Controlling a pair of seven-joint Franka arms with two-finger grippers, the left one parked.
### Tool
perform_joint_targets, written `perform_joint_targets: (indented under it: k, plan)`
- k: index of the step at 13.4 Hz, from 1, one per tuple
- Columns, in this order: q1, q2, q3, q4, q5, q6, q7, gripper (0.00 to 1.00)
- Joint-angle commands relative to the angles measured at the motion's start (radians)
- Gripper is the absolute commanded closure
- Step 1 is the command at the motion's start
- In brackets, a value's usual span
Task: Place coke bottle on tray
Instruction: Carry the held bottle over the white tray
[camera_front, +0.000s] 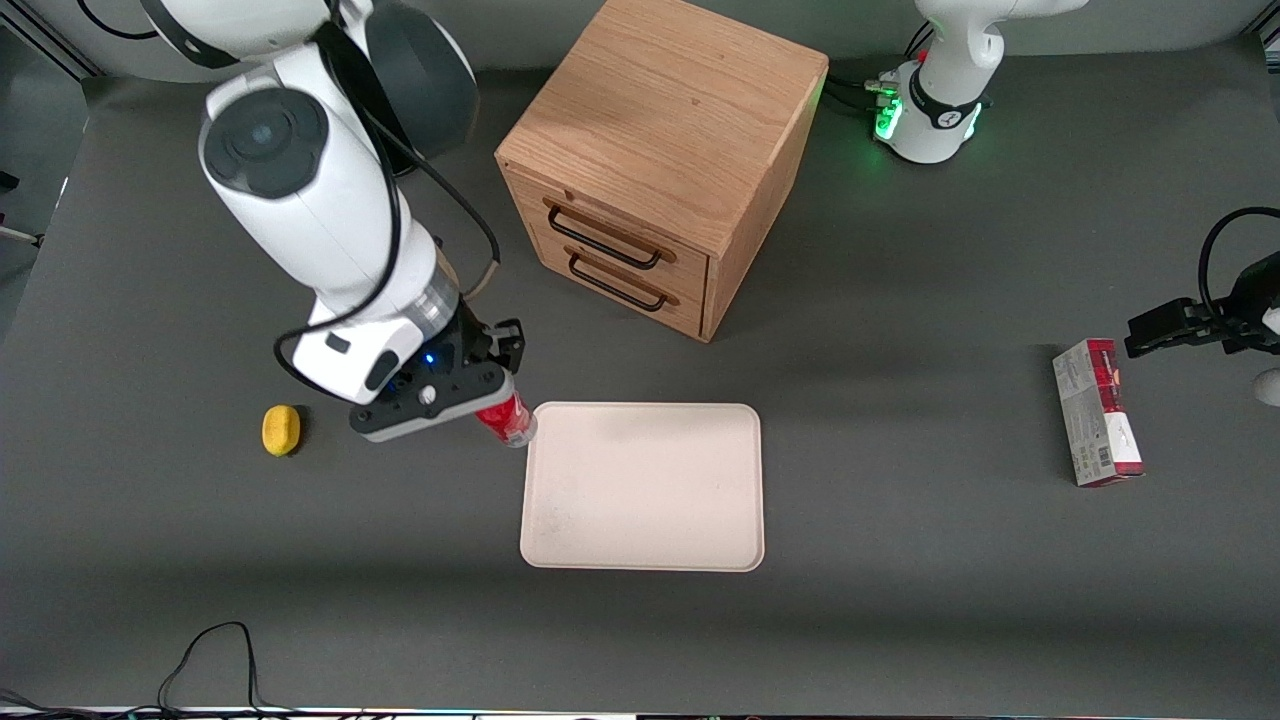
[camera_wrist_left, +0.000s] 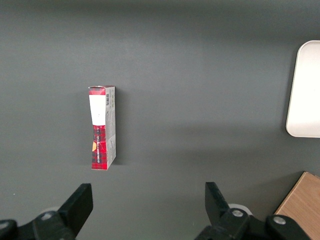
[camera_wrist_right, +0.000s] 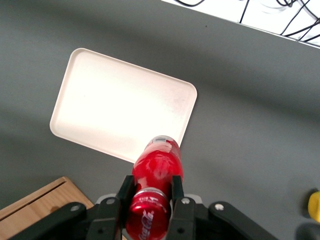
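My right gripper (camera_front: 492, 398) is shut on the coke bottle (camera_front: 505, 419), a slim red bottle held near its red cap, and carries it above the table. Its clear base hangs just beside the tray's corner on the drawer-box side. In the right wrist view the black fingers (camera_wrist_right: 127, 189) clamp the coke bottle (camera_wrist_right: 157, 167) on both sides, its base overlapping the tray's rim. The tray (camera_front: 642, 486), pale beige with rounded corners, lies flat with nothing on it; the right wrist view shows the whole tray (camera_wrist_right: 120, 112).
A wooden two-drawer box (camera_front: 655, 160) stands farther from the front camera than the tray. A small yellow object (camera_front: 281, 430) lies toward the working arm's end. A red-and-grey carton (camera_front: 1097, 412) lies toward the parked arm's end. Cables (camera_front: 215, 660) trail along the near edge.
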Motion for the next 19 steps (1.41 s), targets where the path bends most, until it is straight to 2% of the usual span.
perform_joint_targets:
  k: [1, 8, 11, 19]
  plan:
    - [0.007, 0.058, -0.008, -0.007, -0.022, 0.055, 0.009, 0.88]
    - [0.001, 0.15, -0.011, -0.195, -0.048, 0.369, 0.009, 0.88]
    - [-0.004, 0.194, -0.012, -0.195, -0.068, 0.4, 0.01, 0.88]
    - [-0.005, 0.249, -0.027, -0.197, -0.068, 0.477, 0.01, 0.86]
